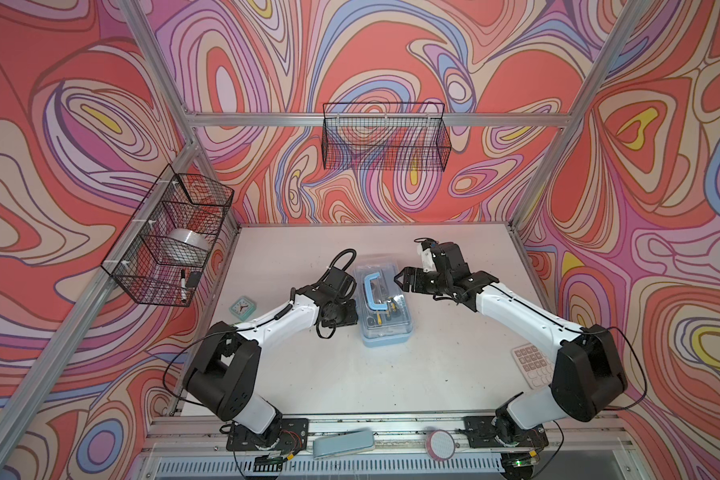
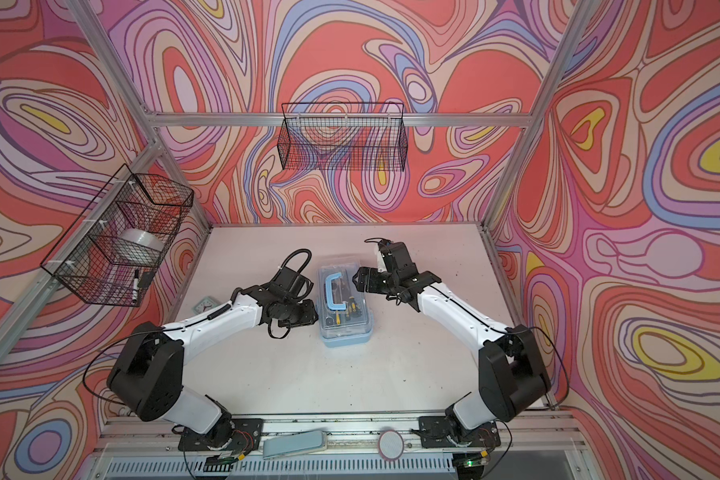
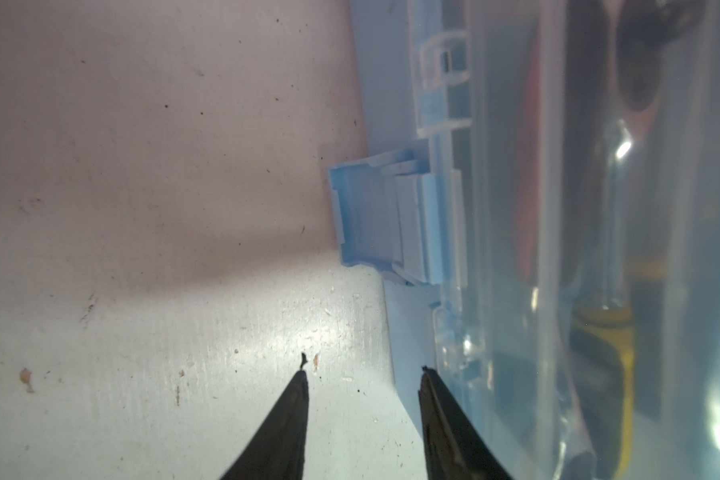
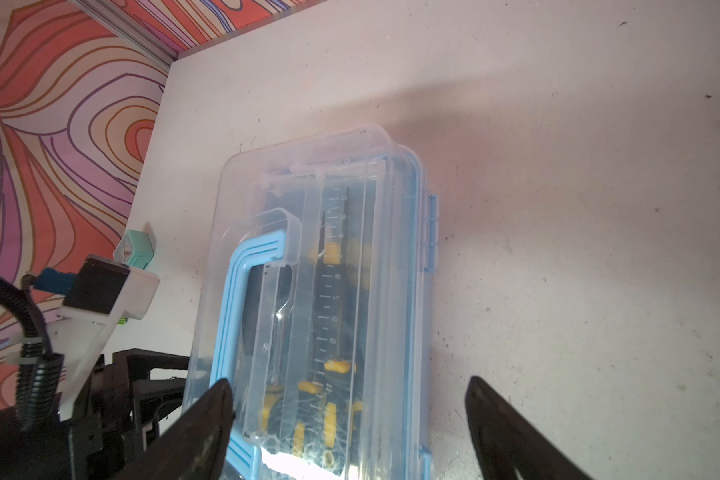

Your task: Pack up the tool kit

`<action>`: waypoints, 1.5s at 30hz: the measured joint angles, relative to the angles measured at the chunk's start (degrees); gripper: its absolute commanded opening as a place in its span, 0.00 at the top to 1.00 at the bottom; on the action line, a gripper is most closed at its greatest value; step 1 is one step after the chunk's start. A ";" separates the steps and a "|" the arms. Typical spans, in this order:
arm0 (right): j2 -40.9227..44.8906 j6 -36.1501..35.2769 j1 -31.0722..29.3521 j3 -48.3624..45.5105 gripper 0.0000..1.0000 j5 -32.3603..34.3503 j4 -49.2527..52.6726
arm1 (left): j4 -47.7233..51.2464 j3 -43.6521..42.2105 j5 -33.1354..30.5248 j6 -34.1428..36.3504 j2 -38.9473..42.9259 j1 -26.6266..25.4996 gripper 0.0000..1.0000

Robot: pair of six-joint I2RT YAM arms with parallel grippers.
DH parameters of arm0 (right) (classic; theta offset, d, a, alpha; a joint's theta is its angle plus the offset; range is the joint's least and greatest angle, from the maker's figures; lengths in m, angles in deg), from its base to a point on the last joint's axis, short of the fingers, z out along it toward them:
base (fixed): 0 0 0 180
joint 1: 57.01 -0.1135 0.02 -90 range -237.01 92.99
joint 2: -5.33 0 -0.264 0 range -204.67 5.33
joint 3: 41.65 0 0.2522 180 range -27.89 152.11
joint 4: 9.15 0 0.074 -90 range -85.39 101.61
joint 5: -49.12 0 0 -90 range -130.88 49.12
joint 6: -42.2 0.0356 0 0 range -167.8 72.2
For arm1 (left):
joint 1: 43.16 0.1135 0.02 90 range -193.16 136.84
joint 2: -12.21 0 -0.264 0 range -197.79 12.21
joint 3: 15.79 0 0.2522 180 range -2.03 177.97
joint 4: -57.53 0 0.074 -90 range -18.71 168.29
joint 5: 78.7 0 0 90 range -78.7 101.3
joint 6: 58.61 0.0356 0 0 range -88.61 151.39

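The tool kit (image 1: pixel 385 305) lies near the middle of the table (image 1: pixel 433 374), lid down, yellow-and-black tools showing through the clear cover. The left gripper (image 3: pixel 362 370) sits low against the box's left long side, its jaws parted with nothing between them, one tip just at the base's edge, below an unlatched blue clasp (image 3: pixel 375 216) that sticks outward. The right gripper (image 4: pixel 350 386) hangs over the box's far right edge, jaws spread wide and empty, one fingertip (image 4: pixel 213 399) over the blue handle (image 4: pixel 242 299)
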 measured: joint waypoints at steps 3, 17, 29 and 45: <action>-0.72 -0.76 0.57 0.00 0.09 -0.35 0.02 | 0.13 1.92 0.17 0.44 -2.16 -1.51 0.54; -6.47 -13.81 1.18 3.87 0.05 -0.17 3.41 | -4.35 2.21 0.72 5.55 -2.95 -6.25 0.48; -9.53 -22.45 1.18 6.75 0.04 -0.66 5.60 | -13.62 -7.39 -3.08 16.20 0.48 -6.38 0.32; -11.06 -26.99 1.18 7.15 0.07 -1.44 5.92 | -33.88 -14.34 -14.80 18.69 -6.27 -10.99 0.25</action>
